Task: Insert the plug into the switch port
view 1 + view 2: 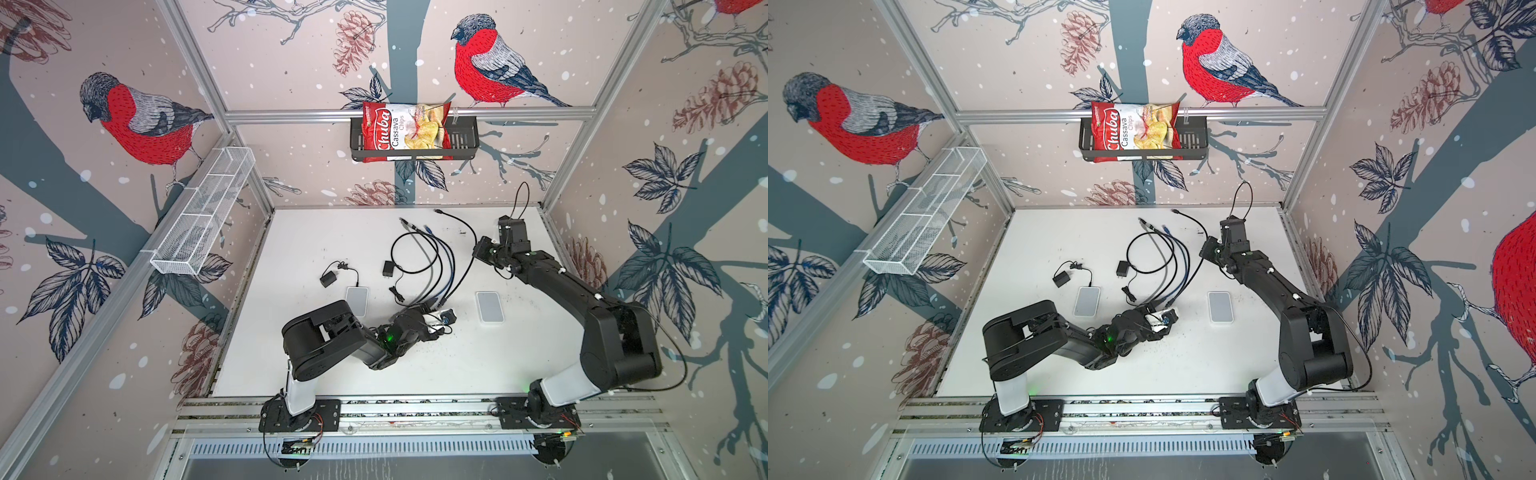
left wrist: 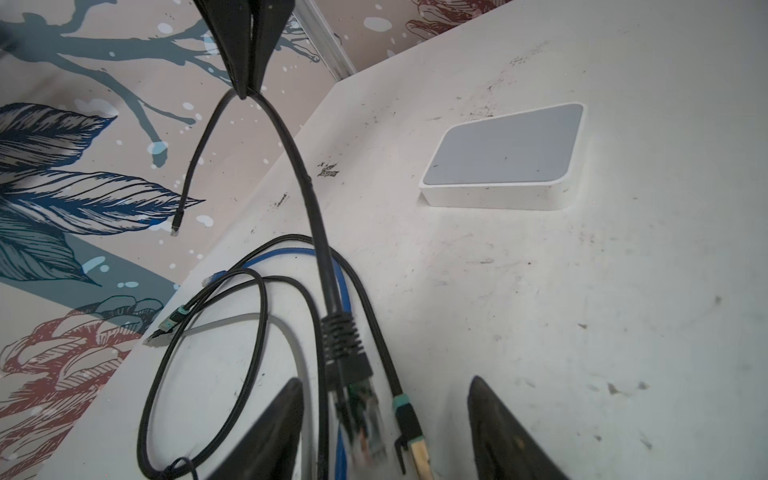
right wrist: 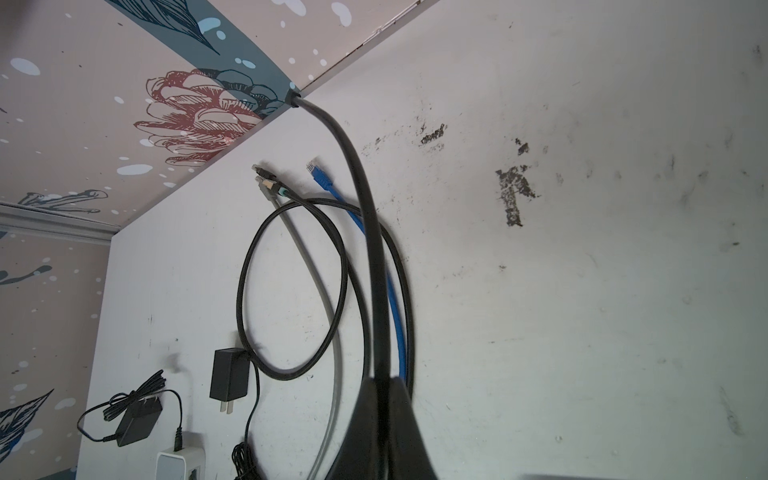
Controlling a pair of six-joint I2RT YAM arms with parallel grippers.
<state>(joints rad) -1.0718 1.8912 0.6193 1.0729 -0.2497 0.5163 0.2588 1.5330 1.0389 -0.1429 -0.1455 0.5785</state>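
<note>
In the left wrist view the black cable's plug (image 2: 357, 390), a ribbed black boot with a clear tip, hangs in the air between the two fingers of my left gripper (image 2: 384, 380). The jaws stand apart, with a gap on each side of the plug. In both top views that gripper (image 1: 441, 320) is low over the cable ends, between two white switches (image 1: 357, 301) (image 1: 490, 306). My right gripper (image 3: 380, 380) is shut on the black cable (image 3: 361, 232) farther along and holds it off the table (image 1: 478, 251). One switch (image 2: 507, 158) lies ahead of the left gripper; its ports are hidden.
Blue (image 1: 451, 266), grey and teal-banded black cables (image 2: 405, 409) lie looped beside the plug. Two black power adapters (image 1: 328, 279) (image 1: 388, 268) sit behind the left switch. A chips bag (image 1: 405, 131) hangs in a basket on the back wall. A wire rack (image 1: 203, 216) is on the left wall.
</note>
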